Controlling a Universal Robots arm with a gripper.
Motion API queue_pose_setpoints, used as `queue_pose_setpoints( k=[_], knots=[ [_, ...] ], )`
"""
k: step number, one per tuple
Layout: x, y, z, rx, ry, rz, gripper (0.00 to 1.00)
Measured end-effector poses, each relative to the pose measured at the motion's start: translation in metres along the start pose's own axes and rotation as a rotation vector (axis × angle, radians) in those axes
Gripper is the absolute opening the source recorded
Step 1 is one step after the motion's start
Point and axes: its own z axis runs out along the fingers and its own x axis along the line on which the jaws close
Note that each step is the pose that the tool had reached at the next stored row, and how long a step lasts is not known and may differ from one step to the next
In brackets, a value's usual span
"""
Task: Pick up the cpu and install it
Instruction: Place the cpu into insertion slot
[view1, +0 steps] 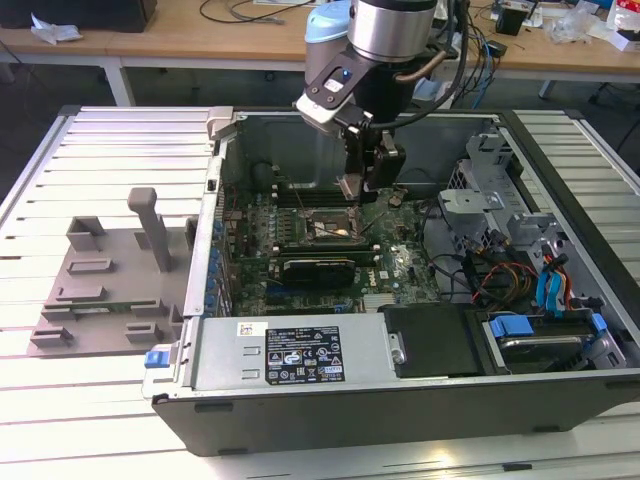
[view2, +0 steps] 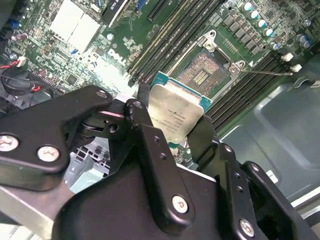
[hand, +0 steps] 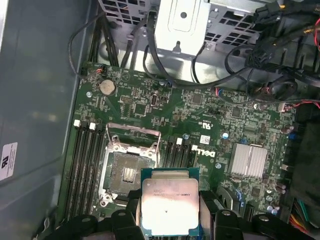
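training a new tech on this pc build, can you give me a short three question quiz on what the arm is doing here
1. True or false: the small flat square cpu with the silver-grey metal top is seated in the open metal-framed socket.
2. What holds the cpu? A) the black gripper B) a hand C) nothing
3. Fill in: the grey plastic tray with raised blocks lies to the exterior view's ____ of the open computer case.
Key: 1 false; 2 A; 3 left.
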Motion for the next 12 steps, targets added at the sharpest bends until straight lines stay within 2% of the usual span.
queue_pose_setpoints(
  k=[12],
  knots=[
    [0.0,0.0,0.0004,0.0027,-0.0004,0.103,0.55]
  ],
)
